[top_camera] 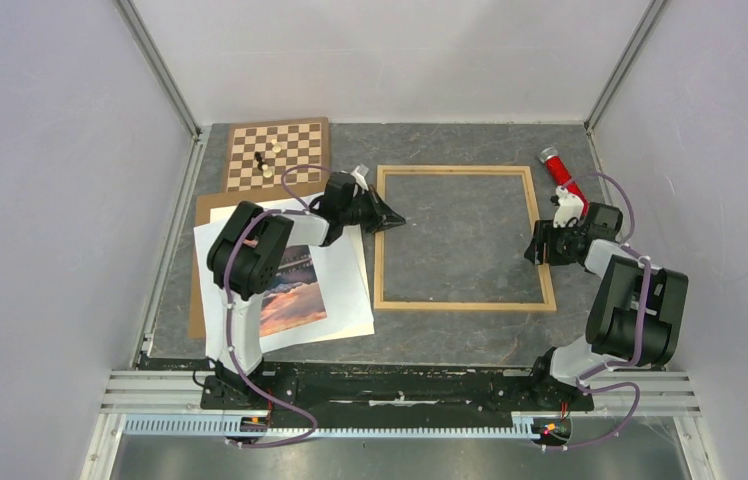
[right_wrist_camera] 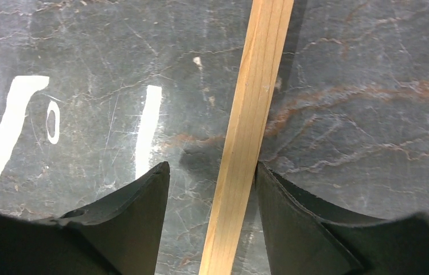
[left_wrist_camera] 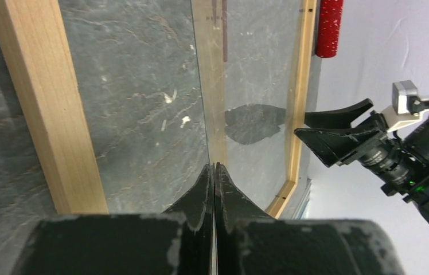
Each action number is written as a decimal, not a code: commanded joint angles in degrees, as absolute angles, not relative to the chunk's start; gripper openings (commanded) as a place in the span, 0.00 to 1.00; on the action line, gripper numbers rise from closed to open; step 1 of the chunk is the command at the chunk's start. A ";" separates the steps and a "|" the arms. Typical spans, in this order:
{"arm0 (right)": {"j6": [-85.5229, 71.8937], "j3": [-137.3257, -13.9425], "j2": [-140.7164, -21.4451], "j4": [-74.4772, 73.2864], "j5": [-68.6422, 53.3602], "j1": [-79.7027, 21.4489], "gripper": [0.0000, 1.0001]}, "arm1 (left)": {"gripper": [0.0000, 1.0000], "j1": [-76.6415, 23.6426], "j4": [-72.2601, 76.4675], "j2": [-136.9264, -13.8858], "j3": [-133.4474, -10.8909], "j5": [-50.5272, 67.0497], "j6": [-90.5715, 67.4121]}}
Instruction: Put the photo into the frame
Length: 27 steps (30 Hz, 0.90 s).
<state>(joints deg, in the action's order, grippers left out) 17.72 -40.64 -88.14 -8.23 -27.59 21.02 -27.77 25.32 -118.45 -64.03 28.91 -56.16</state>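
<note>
The frame [top_camera: 465, 305] of light wood lies flat in the middle of the table. The photo [top_camera: 295, 295], a sunset print, rests on white sheets to the frame's left, partly under my left arm. My left gripper [top_camera: 398, 220] is just inside the frame's left border [left_wrist_camera: 46, 103]. It [left_wrist_camera: 213, 166] is shut, and a thin clear pane edge [left_wrist_camera: 201, 86] runs on from its tips, apparently pinched between them. My right gripper [top_camera: 536, 245] stands open astride the right border [right_wrist_camera: 252, 114]. One finger [right_wrist_camera: 281, 200] touches the wood; the other stands off.
A chessboard [top_camera: 278, 152] with a few pieces lies at the back left. A brown backing board [top_camera: 212, 205] and white sheets [top_camera: 345, 290] lie under the photo. A red cylinder [top_camera: 560, 170] sits to the right of the frame's back right corner. Side walls stand close on both sides.
</note>
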 commanded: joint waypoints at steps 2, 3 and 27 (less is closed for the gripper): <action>18.20 -39.12 -88.94 -10.42 -31.81 18.24 0.59 | 0.02 -26.50 18.90 -115.36 -66.36 32.58 -47.03; 18.50 -38.90 -88.79 -10.37 -31.88 18.07 0.59 | 0.02 -26.39 17.83 -115.36 -66.45 32.84 -46.54; 23.32 -36.97 -82.93 -14.17 -29.64 17.32 0.65 | 0.02 -25.62 10.20 -119.12 -72.97 37.97 -38.15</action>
